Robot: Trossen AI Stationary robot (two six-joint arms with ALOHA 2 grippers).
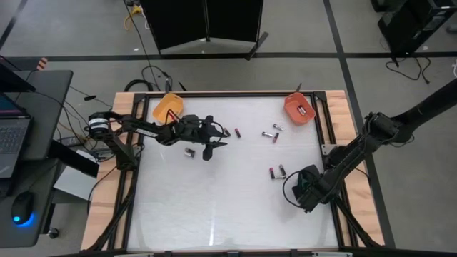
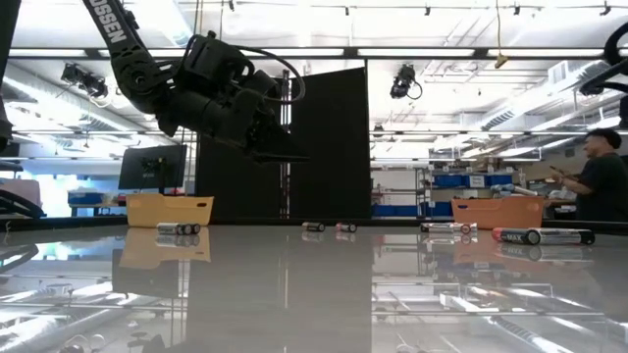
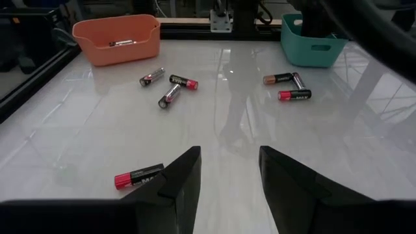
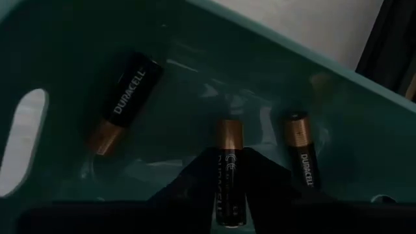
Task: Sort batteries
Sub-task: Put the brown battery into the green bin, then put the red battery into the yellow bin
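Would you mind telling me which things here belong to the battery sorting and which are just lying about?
Job: loose batteries on the table; batteries in the green tray; orange tray; red-orange tray; left gripper, open above the table; right gripper, at the green tray.
Lying about: laptop; mouse; cables; a person in the background.

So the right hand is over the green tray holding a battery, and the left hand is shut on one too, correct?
Not quite. The right hand is indeed in the green tray holding a battery, but the left hand is open and empty. The left wrist view shows its fingers apart above the table, with a red-ended battery lying loose beside them.
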